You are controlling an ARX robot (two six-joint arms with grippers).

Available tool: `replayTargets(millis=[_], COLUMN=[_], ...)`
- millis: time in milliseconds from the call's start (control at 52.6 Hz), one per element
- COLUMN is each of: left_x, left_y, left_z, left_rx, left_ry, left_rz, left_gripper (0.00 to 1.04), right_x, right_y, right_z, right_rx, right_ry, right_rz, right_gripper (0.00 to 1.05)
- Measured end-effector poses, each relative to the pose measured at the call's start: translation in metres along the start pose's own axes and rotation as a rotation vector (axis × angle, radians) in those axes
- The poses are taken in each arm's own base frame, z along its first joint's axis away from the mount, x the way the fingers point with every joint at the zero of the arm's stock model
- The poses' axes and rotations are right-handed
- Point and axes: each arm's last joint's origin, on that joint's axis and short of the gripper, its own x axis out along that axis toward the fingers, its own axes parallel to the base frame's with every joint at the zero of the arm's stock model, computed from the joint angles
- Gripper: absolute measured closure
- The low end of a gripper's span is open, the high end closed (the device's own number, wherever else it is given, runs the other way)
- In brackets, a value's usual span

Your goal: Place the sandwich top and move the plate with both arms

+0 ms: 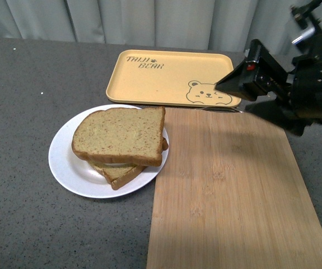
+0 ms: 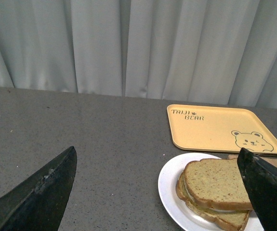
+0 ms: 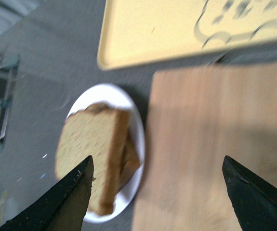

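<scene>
**Top slice on, plate waiting for a two-sided grip**

Nearest the robot, both grippers hung empty. The left gripper (image 2: 156, 151) had its fingers spread wide, with the plate showing past one of them. The right gripper (image 3: 156, 163) was just as wide apart, above the right side of the cutting board.

The white plate (image 1: 65, 162) sat on the grey table (image 1: 26, 224), its right rim hard against the board; whether they touched could not be told. The sandwich top (image 1: 120, 134) lay on the stack, skewed off the lower slice, one corner reaching almost to the right rim.

The plate looked stiff, smooth and probably slippery, with a low rim. The bread looked soft, light and only loosely stacked, so any tilt might slide the top slice off. The best holds seemed to be opposite points of the bare rim, pinched level: the left side was clear, the right crowded by bread.

Further back hovered the right arm (image 1: 273, 78), then the yellow tray (image 1: 161, 78).
</scene>
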Motion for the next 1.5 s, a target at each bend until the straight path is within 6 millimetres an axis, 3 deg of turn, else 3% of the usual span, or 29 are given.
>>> replayTargets(millis=[114, 171, 285, 419, 609, 1084, 1503], left_x=[0.000, 0.000, 0.000, 0.000, 0.000, 0.000, 0.000], left_y=[0.000, 0.000, 0.000, 0.000, 0.000, 0.000, 0.000], left_z=[0.000, 0.000, 0.000, 0.000, 0.000, 0.000, 0.000], left_rx=[0.000, 0.000, 0.000, 0.000, 0.000, 0.000, 0.000], left_ry=[0.000, 0.000, 0.000, -0.001, 0.000, 0.000, 0.000], left_rz=[-0.001, -0.001, 0.000, -0.001, 0.000, 0.000, -0.001], left_gripper=[0.07, 0.07, 0.07, 0.07, 0.07, 0.07, 0.07], right_x=[-0.006, -0.023, -0.072, -0.105, -0.139, -0.186, -0.205], right_y=[-0.012, -0.019, -0.010, -0.008, -0.006, -0.003, 0.005], right_z=[-0.019, -0.031, -0.023, -0.030, -0.048, -0.063, -0.079], right_rx=[-0.211, -0.323, -0.444, -0.489, -0.498, -0.496, -0.501], right_ry=[-0.237, -0.374, -0.674, -0.741, -0.736, -0.729, -0.747], right_rz=[-0.173, -0.311, -0.431, -0.445, -0.449, -0.453, -0.446], right_gripper=[0.47, 0.60, 0.84, 1.04, 1.04, 1.04, 1.04])
